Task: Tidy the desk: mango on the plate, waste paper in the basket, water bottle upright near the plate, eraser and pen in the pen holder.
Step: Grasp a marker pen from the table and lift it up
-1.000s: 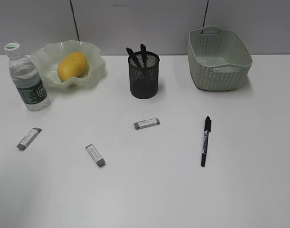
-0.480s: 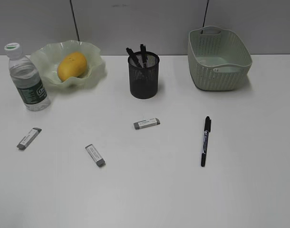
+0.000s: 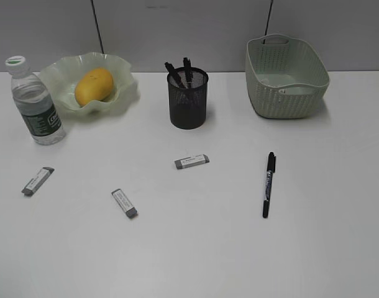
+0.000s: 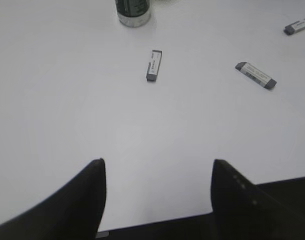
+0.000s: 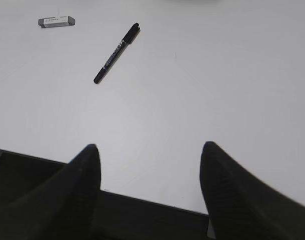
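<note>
A: Risks? Three flat erasers — left (image 3: 38, 180), middle (image 3: 125, 203), near the holder (image 3: 192, 162) — lie low on the desk (image 3: 196, 254); fingertips may skid off them. The pen (image 3: 268, 184) could roll. Pen holder (image 3: 189, 99) looks light and may tip on a clumsy drop.

B: Pincers?

A: Left gripper (image 4: 157, 172) and right gripper (image 5: 150, 157) both spread, empty, raised above the desk.

B: Containers?

A: Mango (image 3: 94, 85) in the plate (image 3: 124, 93); water bottle (image 3: 35, 102) upright beside it. Holder has pens already. Basket (image 3: 286, 77): something pale inside, cannot tell if it's the waste paper.

Both claws (image 4: 157, 172) (image 5: 150, 155) open, empty.
</note>
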